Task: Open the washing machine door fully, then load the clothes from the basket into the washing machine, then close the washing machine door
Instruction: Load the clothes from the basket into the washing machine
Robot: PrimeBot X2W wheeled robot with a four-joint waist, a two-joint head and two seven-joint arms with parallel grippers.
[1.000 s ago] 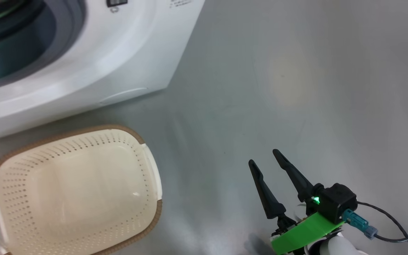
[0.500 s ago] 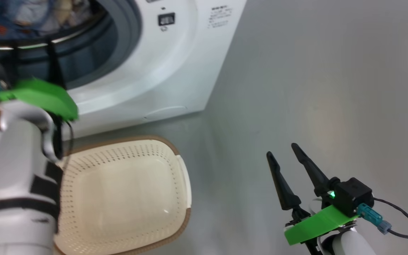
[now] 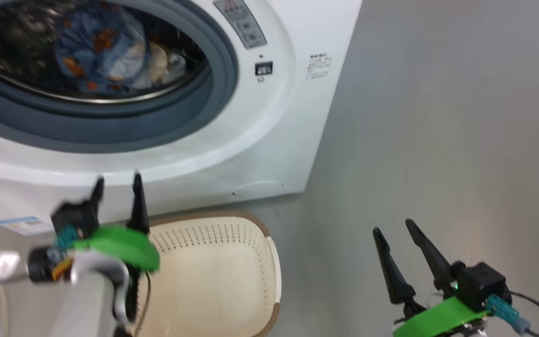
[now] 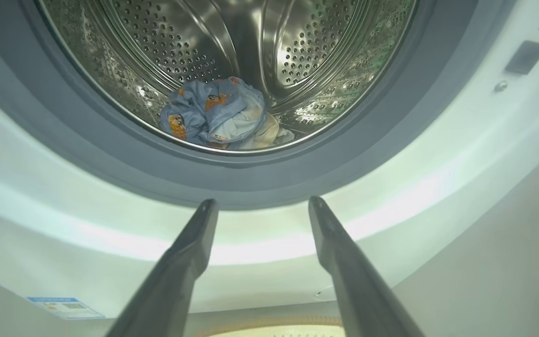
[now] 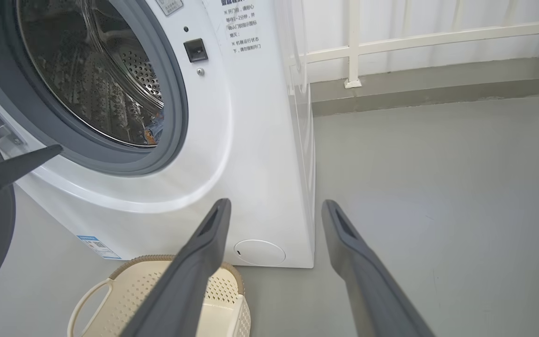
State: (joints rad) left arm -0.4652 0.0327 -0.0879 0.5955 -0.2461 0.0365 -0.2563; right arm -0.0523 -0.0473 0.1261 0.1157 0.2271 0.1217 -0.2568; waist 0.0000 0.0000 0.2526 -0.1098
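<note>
Both spread: left gripper, right gripper; clothes in washing machine; basket beside.

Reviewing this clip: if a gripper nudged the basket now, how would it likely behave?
The basket looks empty, thin and perforated, so it is probably light and apt to skid on the smooth grey floor rather than resist. Its moulded walls hold their shape, so it is likely stiff, not floppy. Being wide and low, it seems unlikely to tip.

Head looks down; wrists face the washing machine, seemingly near.
</note>
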